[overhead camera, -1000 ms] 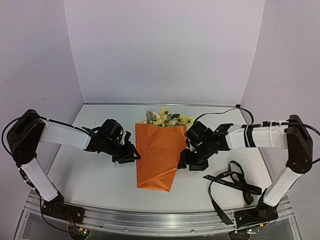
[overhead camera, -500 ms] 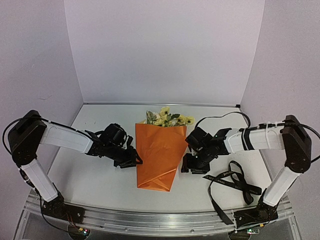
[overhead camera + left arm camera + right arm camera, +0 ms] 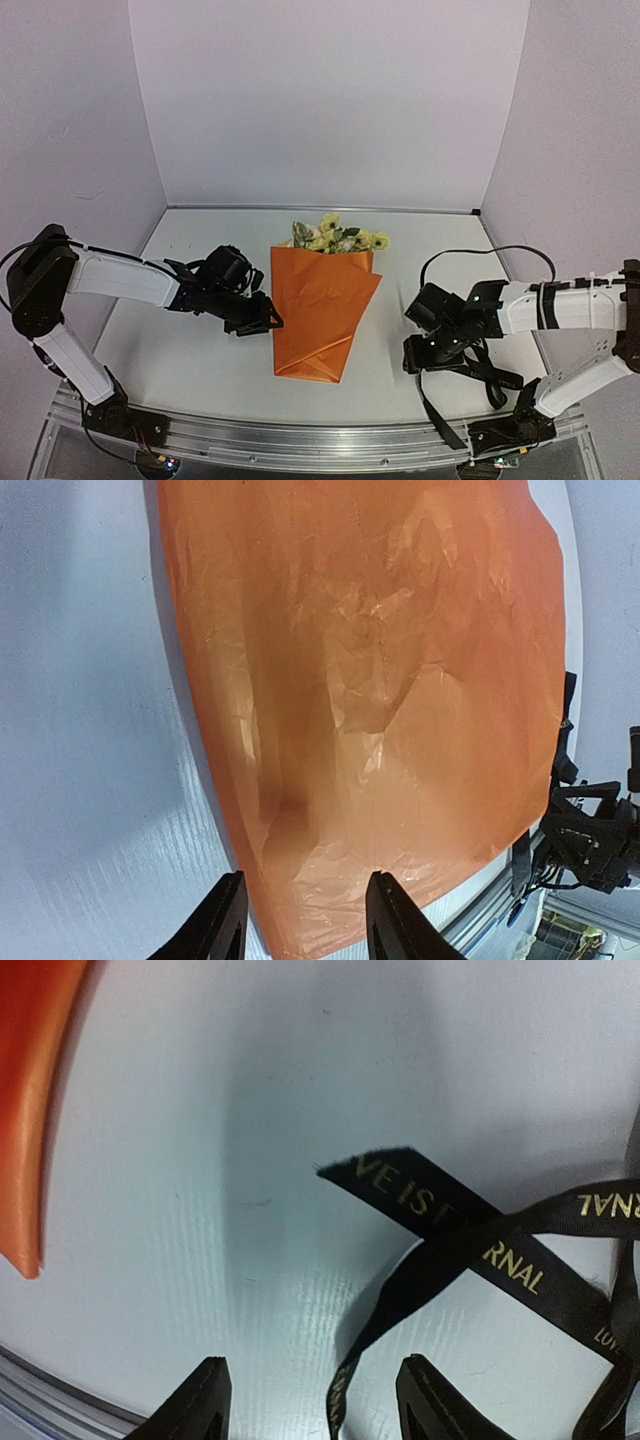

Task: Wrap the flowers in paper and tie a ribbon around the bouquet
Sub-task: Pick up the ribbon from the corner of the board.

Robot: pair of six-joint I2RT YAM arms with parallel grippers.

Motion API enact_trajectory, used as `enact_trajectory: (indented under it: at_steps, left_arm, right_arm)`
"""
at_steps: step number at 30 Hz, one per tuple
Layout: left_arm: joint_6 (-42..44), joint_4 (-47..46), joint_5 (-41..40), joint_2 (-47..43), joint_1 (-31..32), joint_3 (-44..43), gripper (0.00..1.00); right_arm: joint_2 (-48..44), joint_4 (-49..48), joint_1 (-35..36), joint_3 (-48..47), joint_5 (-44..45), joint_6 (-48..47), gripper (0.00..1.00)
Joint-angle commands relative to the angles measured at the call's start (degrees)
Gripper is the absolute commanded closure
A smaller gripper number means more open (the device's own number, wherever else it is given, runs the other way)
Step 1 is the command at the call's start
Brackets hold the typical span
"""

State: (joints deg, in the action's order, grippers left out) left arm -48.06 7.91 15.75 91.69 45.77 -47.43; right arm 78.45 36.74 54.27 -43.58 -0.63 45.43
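Left gripper [image 3: 305, 905]: fingers spread, nothing pinched, poised at the left edge of the bouquet [image 3: 320, 310], orange paper [image 3: 380, 680] showing between the tips.
Bouquet: flat in the middle of the table [image 3: 190, 350], narrow end toward the arms, cream-yellow flowers [image 3: 335, 238] peeking out the far, wide end.
Right gripper [image 3: 312, 1380]: well clear of the bouquet, fingers apart and empty, low over the table.
Ribbon [image 3: 400, 1185]: black with gold lettering, looped on the table; one strand trails down between those parted fingers.

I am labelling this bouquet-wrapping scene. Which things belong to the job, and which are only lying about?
Job: flowers; orange paper; black ribbon.
Only there: table; metal rail at its near edge.
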Motion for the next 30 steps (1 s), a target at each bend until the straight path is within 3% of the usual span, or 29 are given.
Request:
enact_trajectory:
  at_steps: [1,5,9,15,19,26,30]
  left_arm:
    - [1.9,2.6,-1.4,-3.1,0.5,-2.7,0.57]
    - [3.1,3.7,-1.4,-4.3,0.5,-3.9,0.57]
    - [4.1,3.9,-1.3,-5.8,0.6,-4.5,0.56]
    - [5.6,4.4,-1.2,-7.7,0.6,-5.9,0.55]
    - [6.9,3.2,-0.4,-9.0,0.6,-6.4,0.54]
    - [11.5,-5.9,2.8,-13.3,1.2,-2.4,0.55]
    - [16.1,-11.1,-0.8,-16.0,4.5,-0.7,0.54]
  right_arm:
    - [-0.9,4.0,3.4,1.8,5.1,-0.3,0.4]
    - [0.8,4.1,5.4,2.7,5.2,0.0,0.43]
    - [3.5,2.9,6.0,2.6,2.5,0.5,0.6]
    - [4.8,2.8,6.3,1.8,-1.1,0.7,0.75]
    - [4.1,4.3,6.2,-0.5,-2.5,0.6,0.98]
    - [2.0,8.0,6.2,-14.9,-2.5,2.4,1.0]
    - [5.1,8.0,6.2,-26.0,-5.1,6.7,1.0]
